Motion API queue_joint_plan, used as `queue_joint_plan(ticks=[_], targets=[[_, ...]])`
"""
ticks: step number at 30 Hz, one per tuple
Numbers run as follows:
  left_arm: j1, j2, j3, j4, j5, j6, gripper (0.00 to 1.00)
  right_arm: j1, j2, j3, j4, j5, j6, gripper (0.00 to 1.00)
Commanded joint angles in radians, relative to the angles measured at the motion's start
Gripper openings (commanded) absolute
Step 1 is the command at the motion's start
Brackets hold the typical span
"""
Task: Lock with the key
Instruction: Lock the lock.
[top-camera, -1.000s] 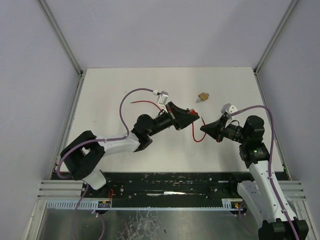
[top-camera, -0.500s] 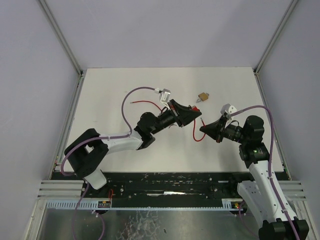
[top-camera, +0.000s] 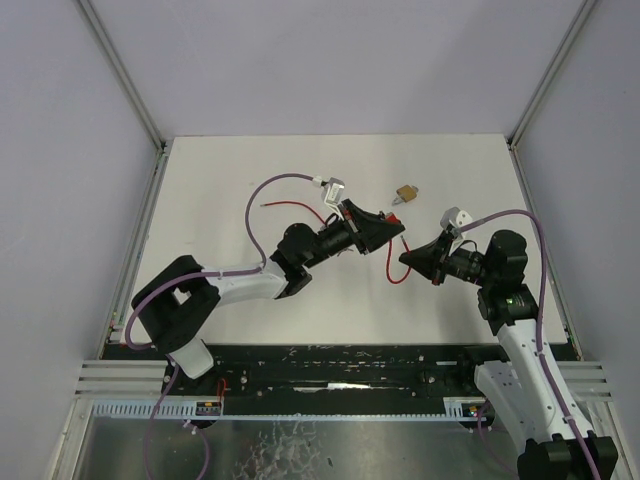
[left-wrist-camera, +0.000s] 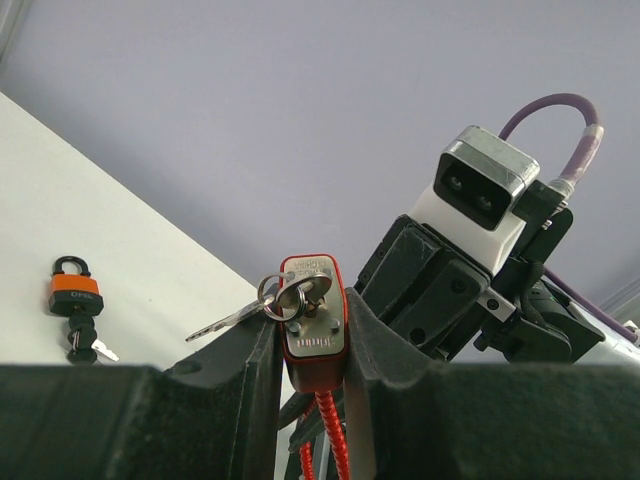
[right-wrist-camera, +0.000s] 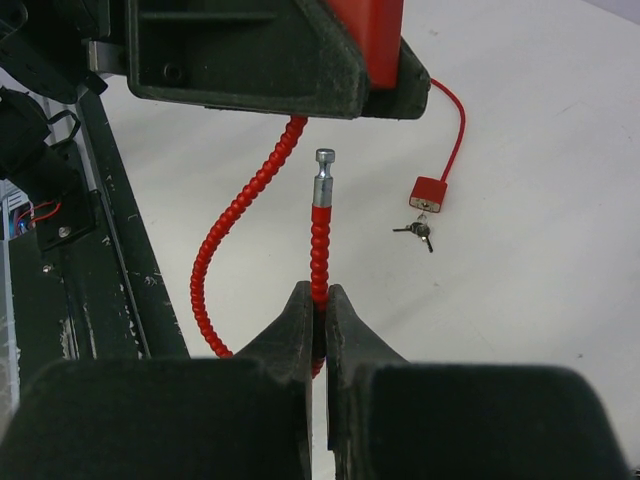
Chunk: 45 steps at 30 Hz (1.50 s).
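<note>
Matte table (top-camera: 200, 200); left tool (left-wrist-camera: 313, 340): boxy padlock (left-wrist-camera: 312, 300); right tool (right-wrist-camera: 318, 310): ribbed cable (right-wrist-camera: 320, 235).

- Top external hangs high above and behind the arm bases. It looks down and forward, taking in the whole table (top-camera: 230, 200) and both arms from afar.
- Left wrist rides just behind the left gripper (left-wrist-camera: 312, 340), tilted upward, staring close at the right arm's camera housing (left-wrist-camera: 480, 190).
- Right wrist sits just behind the right gripper (right-wrist-camera: 313, 300), angled down at the tabletop, close in.
- All three views catch the red cable lock (left-wrist-camera: 312, 295), and the two wrist views face each other.
</note>
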Motion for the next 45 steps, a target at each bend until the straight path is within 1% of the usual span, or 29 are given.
queue_joint_plan(ticks=[1,13,20,27,32,39,45], targets=[[-0.008,0.019,0.036,0.007,0.001,0.007,0.00,0.022,-0.001,0.044,0.026,-0.069,-0.009,0.00],[-0.029,0.035,0.051,0.011,0.024,-0.001,0.00,0.024,0.010,0.044,0.027,-0.067,-0.014,0.00],[-0.039,0.038,0.038,0.006,0.050,0.035,0.00,0.024,0.000,0.050,0.028,-0.071,0.000,0.00],[-0.044,0.042,0.001,0.088,0.064,0.052,0.00,0.024,-0.005,0.038,0.058,-0.101,0.024,0.00],[-0.043,0.015,-0.021,0.049,0.037,0.088,0.00,0.024,-0.027,0.024,0.090,-0.127,0.041,0.00],[-0.025,0.007,-0.060,0.119,0.034,0.030,0.00,0.024,-0.034,0.021,0.092,-0.124,0.042,0.00],[-0.033,0.007,-0.046,0.126,0.053,-0.009,0.00,0.023,-0.022,0.022,0.092,-0.107,0.046,0.00]])
